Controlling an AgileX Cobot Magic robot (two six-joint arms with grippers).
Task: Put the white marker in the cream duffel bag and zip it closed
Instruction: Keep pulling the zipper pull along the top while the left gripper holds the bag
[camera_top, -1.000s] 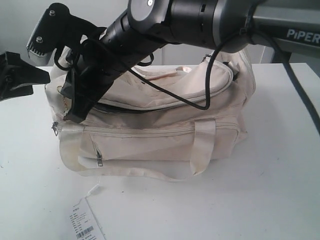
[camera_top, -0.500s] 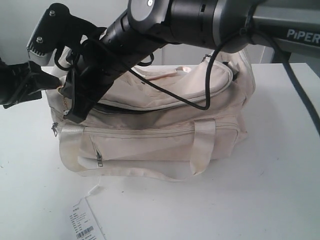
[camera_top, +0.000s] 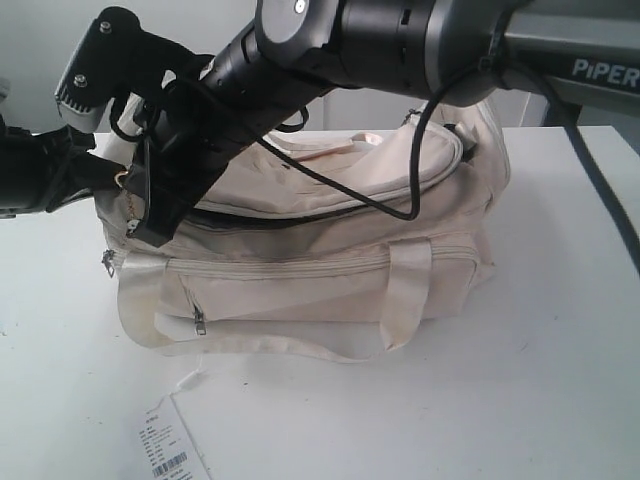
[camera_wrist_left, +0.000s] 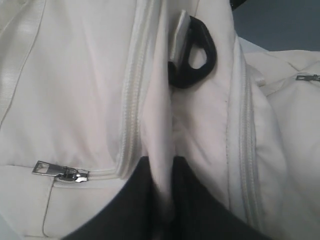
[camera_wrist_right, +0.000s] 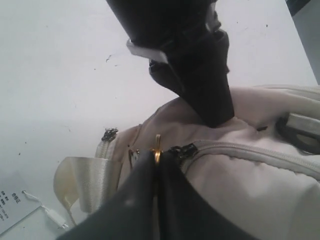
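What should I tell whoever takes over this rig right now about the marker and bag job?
Left gripper: shut on a fold of the cream duffel bag at its end.
Right gripper: shut on the top zipper pull, at that same end.
White marker: not in view, possibly inside.
Done: zipper teeth behind the pull look meshed.
To do: confirm the zip is fully closed, then release.

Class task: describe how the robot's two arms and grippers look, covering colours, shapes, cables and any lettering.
The right arm is thick, rounded and glossy dark grey-black, with a silver disc, white "PiPER" lettering and a looping black cable. The right gripper and left gripper have matte black tapering fingers.
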